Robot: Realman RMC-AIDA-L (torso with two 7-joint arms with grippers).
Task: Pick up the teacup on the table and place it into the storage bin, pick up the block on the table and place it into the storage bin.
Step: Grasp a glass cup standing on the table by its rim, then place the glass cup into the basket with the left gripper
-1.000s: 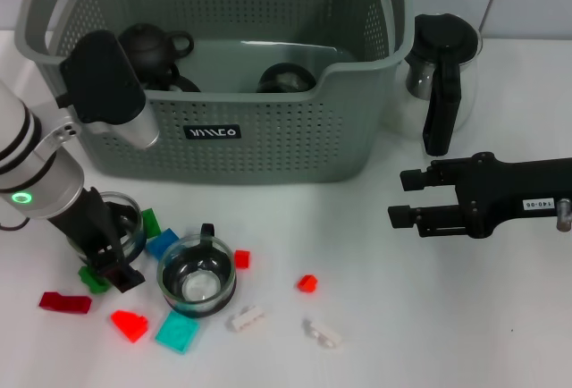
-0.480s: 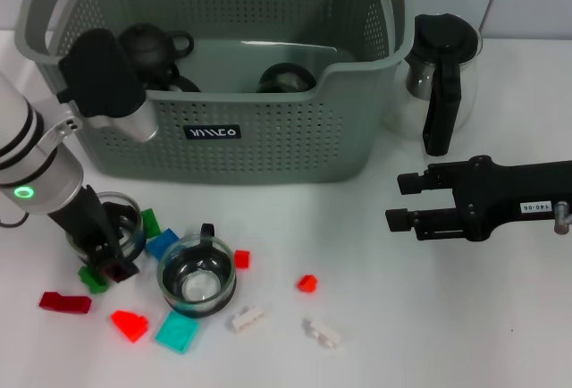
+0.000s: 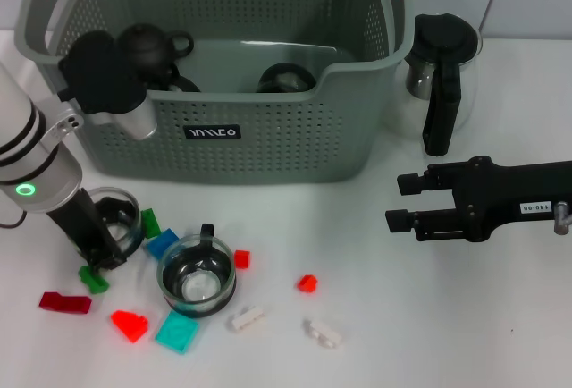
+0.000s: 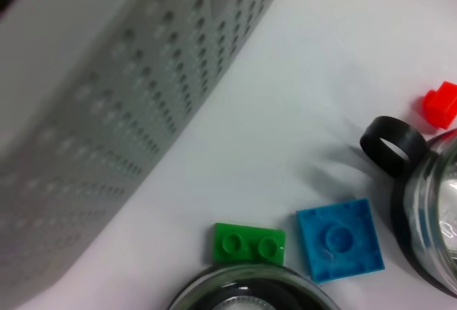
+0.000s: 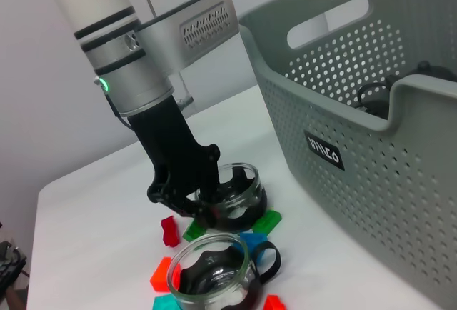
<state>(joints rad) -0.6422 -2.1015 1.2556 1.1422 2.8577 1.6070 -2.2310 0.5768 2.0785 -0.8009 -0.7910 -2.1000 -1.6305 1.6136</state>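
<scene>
Working my left gripper [image 3: 100,249] over the near teacup [image 3: 114,218], in front of the storage bin [image 3: 268,151]; can't tell if closed. Glass: light, slick, brittle — rim is best. Right gripper [image 3: 398,202] open, parked.

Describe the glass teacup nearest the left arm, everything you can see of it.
The teacup is a low, round, clear glass cup with a dark base, standing upright on the white table in front of the storage bin. A green block lies against its side. The left pincer is down at its rim; whether it grips the glass cannot be told. A handle is not visible.
</scene>
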